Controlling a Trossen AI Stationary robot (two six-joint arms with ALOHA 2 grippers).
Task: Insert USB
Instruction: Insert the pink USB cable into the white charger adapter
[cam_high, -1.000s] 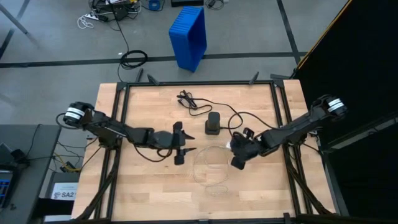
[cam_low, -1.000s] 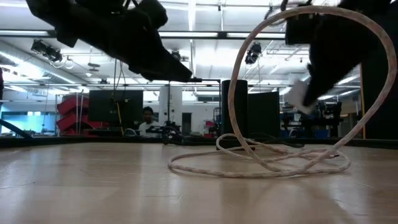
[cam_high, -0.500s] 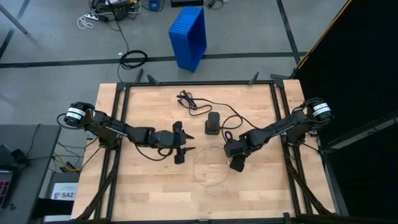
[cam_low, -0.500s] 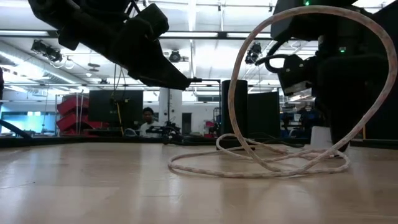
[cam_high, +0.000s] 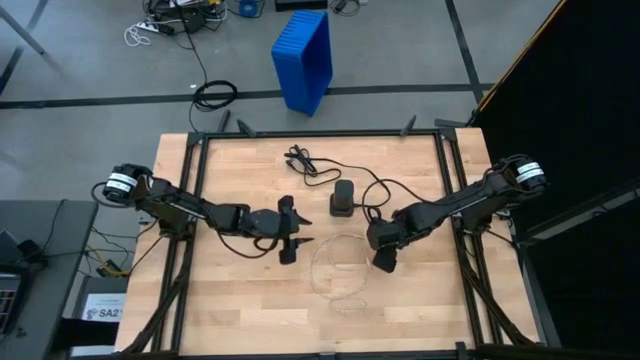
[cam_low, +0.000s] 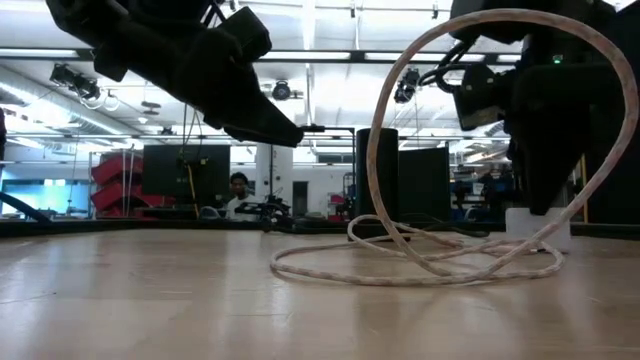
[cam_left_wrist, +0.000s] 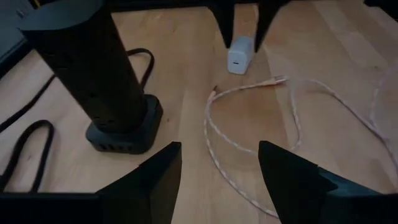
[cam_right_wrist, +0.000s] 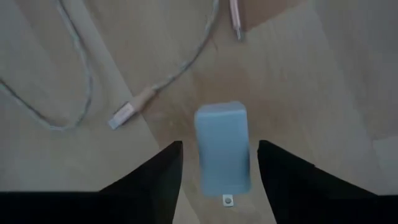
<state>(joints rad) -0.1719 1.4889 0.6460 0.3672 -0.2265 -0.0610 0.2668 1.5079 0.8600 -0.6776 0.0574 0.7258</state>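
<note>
A white charger block (cam_right_wrist: 222, 149) rests on the wooden table; in the low view the charger block (cam_low: 537, 222) stands under my right gripper (cam_right_wrist: 219, 144). That gripper is open, and its fingers stand on either side of the block with small gaps showing. A pale braided cable (cam_high: 335, 270) lies in loose loops, one rising in an arch (cam_low: 440, 60). Its USB plug end (cam_right_wrist: 124, 114) lies beside the block. The black power tower (cam_high: 343, 197) stands upright toward the far side. My left gripper (cam_high: 298, 232) hovers open, left of the cable.
The tower's black cord (cam_high: 310, 165) trails toward the table's far edge. A black metal frame (cam_high: 195, 200) borders the tabletop. A blue bin (cam_high: 303, 58) and cables lie on the floor beyond. Bare wood (cam_high: 240, 300) shows toward the near left.
In the low view the charger block, lifted at my right gripper a second ago, has come down and now stands on the table under that gripper. The right arm shifted slightly left, then back right. The left arm dipped slightly.
</note>
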